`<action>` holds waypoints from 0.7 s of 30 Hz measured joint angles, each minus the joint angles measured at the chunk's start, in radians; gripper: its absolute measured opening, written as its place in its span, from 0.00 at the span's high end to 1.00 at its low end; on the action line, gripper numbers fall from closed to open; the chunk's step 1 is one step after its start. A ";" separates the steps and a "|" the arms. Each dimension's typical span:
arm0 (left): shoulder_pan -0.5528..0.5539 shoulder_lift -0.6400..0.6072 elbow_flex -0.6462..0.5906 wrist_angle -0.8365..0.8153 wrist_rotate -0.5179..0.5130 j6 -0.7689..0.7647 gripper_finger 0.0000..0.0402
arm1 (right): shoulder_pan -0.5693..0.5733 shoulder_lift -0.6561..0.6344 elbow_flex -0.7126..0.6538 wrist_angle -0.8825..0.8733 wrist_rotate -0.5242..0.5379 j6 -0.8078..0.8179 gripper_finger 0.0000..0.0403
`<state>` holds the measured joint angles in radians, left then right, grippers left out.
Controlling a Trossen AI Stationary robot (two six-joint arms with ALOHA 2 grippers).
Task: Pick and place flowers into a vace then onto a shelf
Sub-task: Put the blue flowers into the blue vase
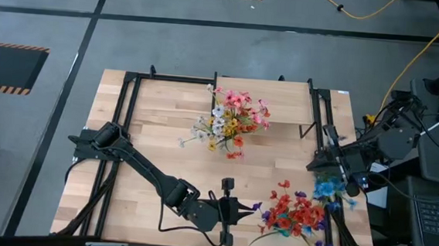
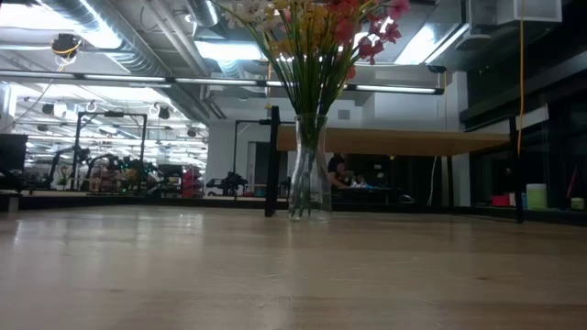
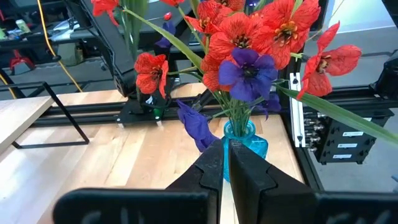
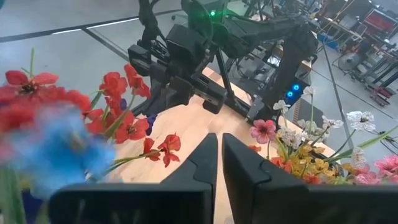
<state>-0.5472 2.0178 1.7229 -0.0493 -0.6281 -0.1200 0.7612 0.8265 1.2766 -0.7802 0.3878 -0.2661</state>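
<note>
Flowers (image 1: 233, 121): one mixed bunch of pink, white, yellow and orange blooms stands in a clear glass vase (image 2: 309, 167) near the middle of the tabletop (image 1: 156, 142), just beside the edge of the shelf (image 1: 287, 103). In the low view the green stems run upright into the vase and the shelf shows behind it as a pale board on black posts.

A second bunch, red and purple blooms (image 1: 294, 215), sits in a small blue vase (image 3: 245, 138) toward the front right of the tabletop. A blurred blue bloom (image 1: 328, 188) lies close to the right arm.

Left end effector (image 1: 246, 212): well above the front of the tabletop, pointing at the red bunch. In the left wrist view its fingers (image 3: 247, 174) are pressed together with nothing between them; the blue vase is just beyond the tips, not gripped.

Right end effector (image 4: 219, 152): at the right edge of the tabletop, near the shelf's end. In the right wrist view its fingers (image 4: 199, 163) stand nearly together, only a thin gap between them, and nothing is held. Red blooms lie to one side of the fingers and the mixed bunch to the other.
</note>
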 joint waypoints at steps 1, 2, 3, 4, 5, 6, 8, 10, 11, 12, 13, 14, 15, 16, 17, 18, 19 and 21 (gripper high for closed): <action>0.000 0.000 0.000 0.000 0.000 0.000 0.96 | 0.000 0.000 0.000 0.002 0.000 0.000 0.93; 0.000 0.000 0.000 0.000 0.000 0.000 0.96 | 0.000 0.000 0.000 0.006 0.000 0.000 0.92; 0.000 0.000 0.000 0.000 0.000 0.000 0.96 | 0.000 0.000 0.000 0.007 0.000 0.000 0.91; 0.000 0.000 0.000 0.000 0.000 -0.001 0.96 | 0.000 -0.001 0.000 0.006 0.000 -0.001 0.90; 0.000 0.000 0.000 0.000 0.000 -0.001 0.96 | 0.000 -0.001 0.000 0.007 0.000 -0.001 0.89; 0.000 0.000 0.000 0.000 0.000 -0.001 0.96 | 0.000 -0.001 0.000 0.006 0.000 -0.001 0.88; 0.000 0.000 0.000 0.000 0.000 -0.001 0.96 | 0.000 -0.001 0.000 0.006 0.001 0.000 0.85; 0.000 0.000 0.000 0.000 0.000 -0.001 0.96 | 0.000 -0.001 0.000 0.006 0.006 -0.003 0.82; 0.000 0.000 0.000 0.000 0.000 -0.001 0.96 | 0.000 -0.002 0.000 0.006 0.010 -0.004 0.81; 0.000 0.000 0.000 0.000 0.000 -0.001 0.96 | 0.000 -0.003 0.000 0.006 0.012 -0.005 0.80; 0.000 0.000 0.000 0.000 0.000 -0.001 0.96 | 0.000 -0.005 0.000 0.006 0.013 -0.005 0.79; 0.000 0.000 0.000 0.000 0.000 -0.001 0.96 | 0.000 -0.006 0.000 0.007 0.015 -0.006 0.79; 0.000 0.000 0.000 0.000 0.000 -0.001 0.96 | 0.000 -0.006 0.000 0.007 0.015 -0.005 0.79; 0.000 0.000 0.000 0.000 0.000 -0.002 0.96 | 0.000 -0.006 0.000 0.007 0.015 -0.006 0.79; 0.000 0.000 0.000 0.000 0.000 -0.005 0.96 | 0.000 -0.005 0.000 0.007 0.015 -0.005 0.79; 0.000 0.000 0.000 0.000 0.000 -0.010 0.96 | 0.000 -0.005 0.000 0.007 0.015 -0.005 0.79; 0.000 0.000 0.000 0.000 0.000 -0.015 0.96 | 0.000 -0.005 0.000 0.009 0.015 -0.005 0.79; 0.000 0.000 0.000 0.000 0.000 -0.016 0.96 | 0.000 -0.005 0.000 0.021 0.015 -0.006 0.79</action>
<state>-0.5472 2.0182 1.7229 -0.0492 -0.6281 -0.1364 0.7609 0.8211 1.2766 -0.7596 0.4030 -0.2723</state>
